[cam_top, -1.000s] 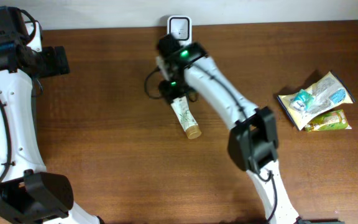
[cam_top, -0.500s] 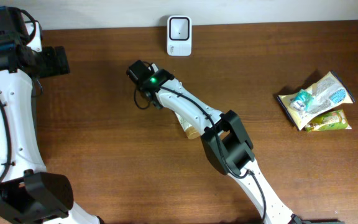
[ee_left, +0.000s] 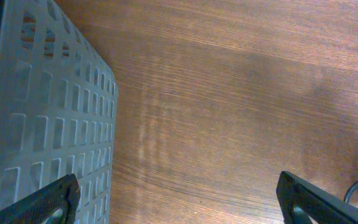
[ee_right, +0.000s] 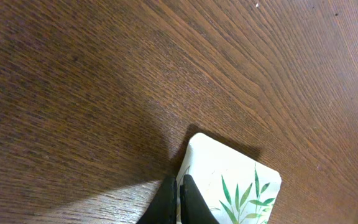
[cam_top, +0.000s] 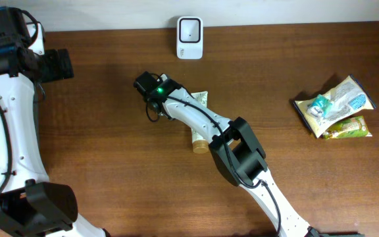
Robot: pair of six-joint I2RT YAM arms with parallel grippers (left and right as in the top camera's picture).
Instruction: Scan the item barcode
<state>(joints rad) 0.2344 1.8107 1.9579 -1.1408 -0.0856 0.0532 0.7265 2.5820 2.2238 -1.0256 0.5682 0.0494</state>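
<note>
Two things matter for the task: a soft tube [cam_top: 201, 98] and a white scanner [cam_top: 189, 29]. The tube lies flat on the brown wooden table [cam_top: 110, 164], near the middle, a little below the scanner and apart from it. Its body is pale with printed green leaves, and its round cap [cam_top: 201, 145] is tan. Its other end is pressed flat with rounded corners. The scanner is a small rounded block at the far edge of the table. The wood shows fine dark grain.

The right arm [cam_top: 242, 155] reaches from the near edge slantwise across the tube, with a green light on its wrist. The right gripper [ee_right: 179, 198] has its two black fingers pressed together, and the tips sit at the left edge of the tube's flat end. Whether they pinch this thin edge or only touch it, I cannot tell. The left arm [cam_top: 5, 99] stands at the left side. The left gripper [ee_left: 179, 208] is spread wide over bare wood, beside a grey plastic crate [ee_left: 42, 124] with rectangular holes.

From above, the right arm covers the middle of the tube and hides its own fingers. Some shiny snack packets [cam_top: 334, 108] lie at the right side, well apart.
</note>
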